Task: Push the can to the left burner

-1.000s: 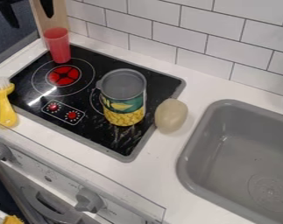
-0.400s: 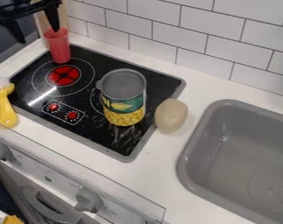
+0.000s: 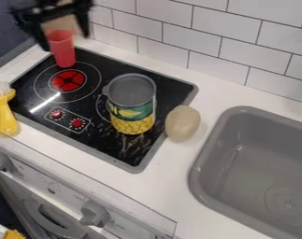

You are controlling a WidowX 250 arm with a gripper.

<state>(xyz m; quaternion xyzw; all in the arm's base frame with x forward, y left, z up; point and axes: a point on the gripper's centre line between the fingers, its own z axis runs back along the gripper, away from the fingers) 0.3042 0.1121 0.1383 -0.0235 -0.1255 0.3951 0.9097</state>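
At the upper left, the black gripper (image 3: 65, 41) hangs over the back left corner of the stove, its two fingers spread apart and nothing held between them. The can (image 3: 133, 112), with a green and yellow corn label, stands upright on the right part of the black stovetop, below and to the right of the gripper. A grey pot (image 3: 132, 89) appears at the can's top, with a small handle to the left. The left burner (image 3: 68, 80) glows red inside white rings, with nothing on it.
A red cup (image 3: 62, 48) stands at the stove's back left corner, just by the gripper. A yellow brush (image 3: 5, 108) lies along the left edge. A beige potato-like object (image 3: 182, 123) rests right of the can, before the grey sink (image 3: 259, 163).
From the top left edge, the gripper has come further into view and moved right, over the red cup. The can and the other objects stay where they were.
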